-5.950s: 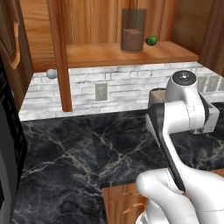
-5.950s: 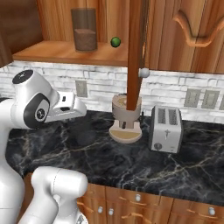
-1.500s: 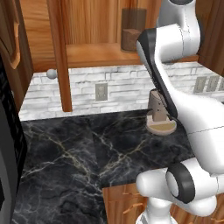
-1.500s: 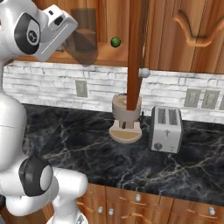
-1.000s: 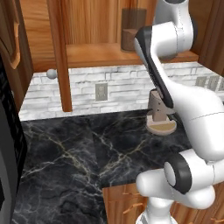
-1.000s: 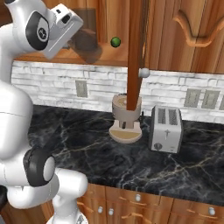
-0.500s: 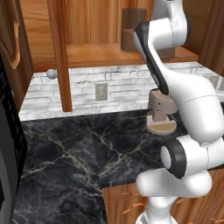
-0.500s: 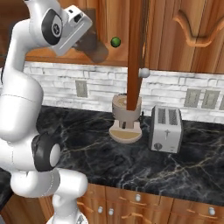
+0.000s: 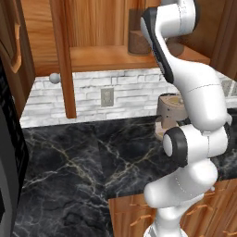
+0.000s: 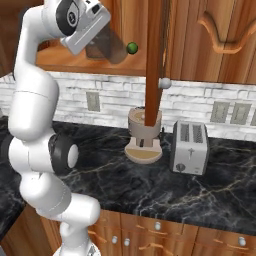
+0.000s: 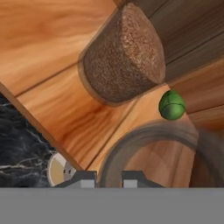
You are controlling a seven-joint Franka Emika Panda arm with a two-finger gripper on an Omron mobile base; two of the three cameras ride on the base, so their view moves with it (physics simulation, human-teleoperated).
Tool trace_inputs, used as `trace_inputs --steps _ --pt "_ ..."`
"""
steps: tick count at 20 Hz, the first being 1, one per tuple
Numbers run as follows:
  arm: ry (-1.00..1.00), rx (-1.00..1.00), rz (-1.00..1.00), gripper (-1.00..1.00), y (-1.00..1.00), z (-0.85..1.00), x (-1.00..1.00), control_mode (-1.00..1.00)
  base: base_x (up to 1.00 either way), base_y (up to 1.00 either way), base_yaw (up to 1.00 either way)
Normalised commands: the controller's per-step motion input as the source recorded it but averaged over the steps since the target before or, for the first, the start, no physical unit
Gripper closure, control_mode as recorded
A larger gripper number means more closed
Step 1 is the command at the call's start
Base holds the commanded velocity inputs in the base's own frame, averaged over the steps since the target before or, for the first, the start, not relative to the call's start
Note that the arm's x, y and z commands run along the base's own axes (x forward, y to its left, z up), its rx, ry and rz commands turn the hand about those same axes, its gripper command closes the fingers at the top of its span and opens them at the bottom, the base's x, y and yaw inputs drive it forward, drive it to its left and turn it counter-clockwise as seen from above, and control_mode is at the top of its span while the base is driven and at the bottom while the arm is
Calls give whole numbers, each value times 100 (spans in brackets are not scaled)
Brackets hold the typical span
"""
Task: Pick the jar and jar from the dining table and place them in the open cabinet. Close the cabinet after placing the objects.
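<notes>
The claw point(image 10: 100, 38) is closed on the second jar point(image 10: 108, 46), a see-through grey cylinder that sticks out from it down and to the right in the upper left of the right base view. In the hand view its rim point(image 11: 144, 144) curves just above the fingertips point(image 11: 87, 177).

Over the last several seconds the arm has swung up from the left edge of that frame and reached into the cabinet point(image 10: 75, 64). The held jar now hangs over the wooden shelf point(image 9: 106, 58), close to a small green fruit point(image 10: 132, 48). The first jar point(image 11: 122, 57), brown and corky, already stands on the shelf point(image 11: 52, 65) further in.

By my reading the placing is nearly done: lower, release, withdraw. The open door point(image 10: 155, 60), edge-on at upper centre, must then be closed. The bench point(image 10: 200, 195) below holds a toaster point(image 10: 189, 147).
</notes>
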Motion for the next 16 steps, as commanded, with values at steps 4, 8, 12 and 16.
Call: trace_inputs --steps 4,8,12,16 --pt "0 -3 6 100 -3 -2 32 -100 0 0 0" --pt "7 0 2 100 -7 0 22 -100 0 0 0" --pt "3 0 0 100 -13 -2 0 -100 0 0 0" --pt "0 0 0 100 -7 0 0 -100 0 0 0"
